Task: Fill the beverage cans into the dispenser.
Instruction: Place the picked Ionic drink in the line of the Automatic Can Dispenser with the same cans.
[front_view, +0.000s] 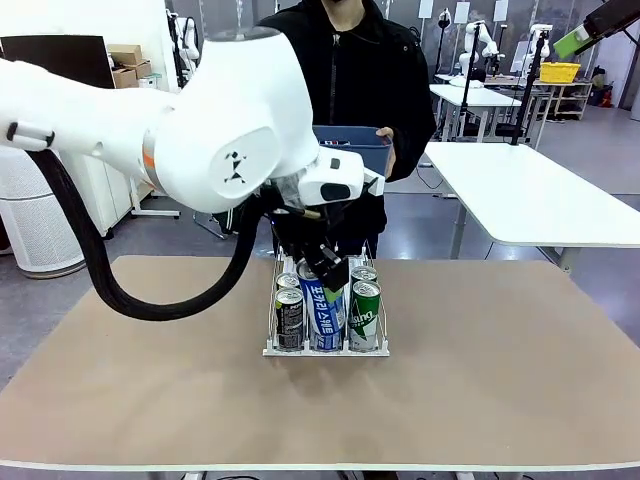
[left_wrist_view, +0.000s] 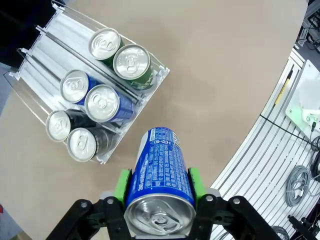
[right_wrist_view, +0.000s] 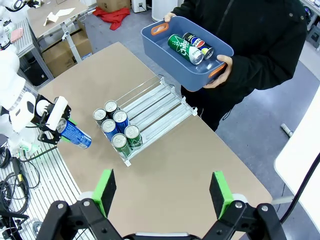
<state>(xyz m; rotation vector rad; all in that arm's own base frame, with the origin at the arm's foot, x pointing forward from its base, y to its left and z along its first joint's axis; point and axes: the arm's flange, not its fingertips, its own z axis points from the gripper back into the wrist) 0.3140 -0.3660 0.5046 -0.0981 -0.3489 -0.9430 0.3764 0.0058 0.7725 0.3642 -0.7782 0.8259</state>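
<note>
A slim blue aluminium can with white lettering (left_wrist_view: 160, 175) is clamped between the green pads of the left hand (left_wrist_view: 158, 184). It is tilted in the air just off the front of the small white three-lane wire dispenser (right_wrist_view: 160, 102), not yet in a lane. The dispenser stands mid-tabletop (right_wrist_view: 200, 160) and carries six cans at its front lip: two black-grey cans (left_wrist_view: 81, 144), two blue cans (left_wrist_view: 101, 102) and two green cans (left_wrist_view: 131, 62), one pair per lane. The rear of every lane is bare. The right hand (right_wrist_view: 162, 194) hangs high above the tabletop, jaws wide and empty. Beyond the far edge a person holds a dark blue plastic bin (right_wrist_view: 165, 62) with a green can (right_wrist_view: 181, 46) and what looks like a dark blue can (right_wrist_view: 201, 49). Filling seems well under way, with the held can and at least those two left.
</note>
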